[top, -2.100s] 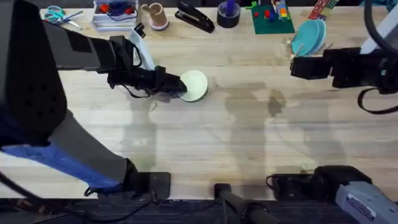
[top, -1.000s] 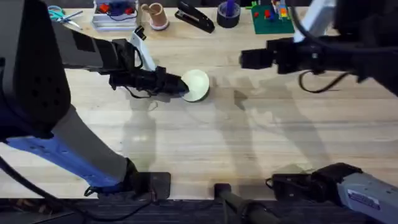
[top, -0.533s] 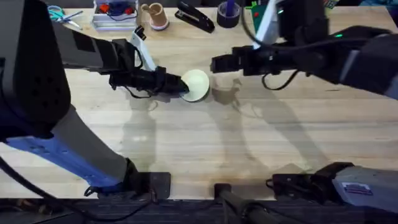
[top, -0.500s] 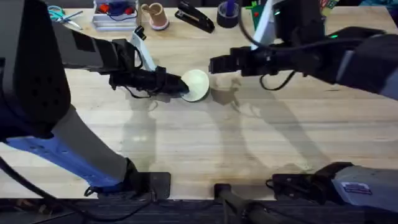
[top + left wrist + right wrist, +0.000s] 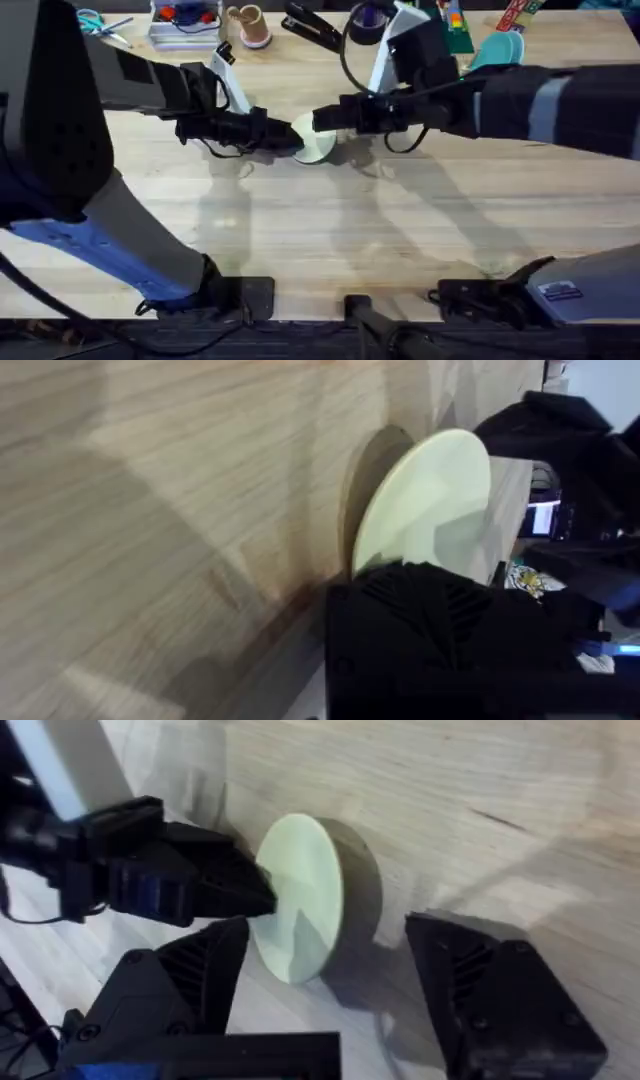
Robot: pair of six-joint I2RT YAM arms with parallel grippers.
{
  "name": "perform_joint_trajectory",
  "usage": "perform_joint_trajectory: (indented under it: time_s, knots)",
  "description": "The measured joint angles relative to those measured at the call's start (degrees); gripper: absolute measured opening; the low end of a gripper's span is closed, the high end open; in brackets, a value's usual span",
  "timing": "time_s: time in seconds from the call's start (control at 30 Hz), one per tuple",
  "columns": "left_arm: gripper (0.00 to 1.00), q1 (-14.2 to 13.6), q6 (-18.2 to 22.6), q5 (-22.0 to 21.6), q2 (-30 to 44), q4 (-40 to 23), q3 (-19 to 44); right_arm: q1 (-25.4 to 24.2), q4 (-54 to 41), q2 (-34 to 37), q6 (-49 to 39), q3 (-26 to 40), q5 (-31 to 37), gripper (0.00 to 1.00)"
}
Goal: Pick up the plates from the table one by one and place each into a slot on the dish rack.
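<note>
The cream-yellow plate [image 5: 316, 139] is being held slightly tilted over the pale plank table [image 5: 330, 230], slightly left of centre. The left gripper [image 5: 290, 139] is pinching its rim from nine o'clock, jaws closed on it. The right gripper [image 5: 325, 985] is hanging at three o'clock with fingers spread wide, just beside the plate. At twelve o'clock, scissors [image 5: 95, 24], a stapler [image 5: 312, 25] and a tape roll [image 5: 365, 20] are lying along the far edge; teal plates [image 5: 497, 52] are sitting toward one o'clock.

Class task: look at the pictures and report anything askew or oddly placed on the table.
The cream plate is not lying flat: it is slightly tilted, pinched by the left gripper. The right gripper, fingers open, straddles its other side. Nothing looks spilled or broken.
</note>
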Motion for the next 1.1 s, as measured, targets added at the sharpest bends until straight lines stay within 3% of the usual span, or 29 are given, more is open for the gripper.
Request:
perform_joint_trajectory:
  time_s: [0.33, 1.1]
  knots:
    - [0.04, 0.0, 0.0, 0.0, 0.0, 0.0, 0.0, 0.7, 5.04, 4.32, 5.34, 0.11, -2.89, 0.855]
    - [0.04, 0.0, 0.0, 0.0, 0.0, 0.0, 0.0, 3.54, 5.1, 5.06, 8.75, 0.24, -3.26, 0.73]
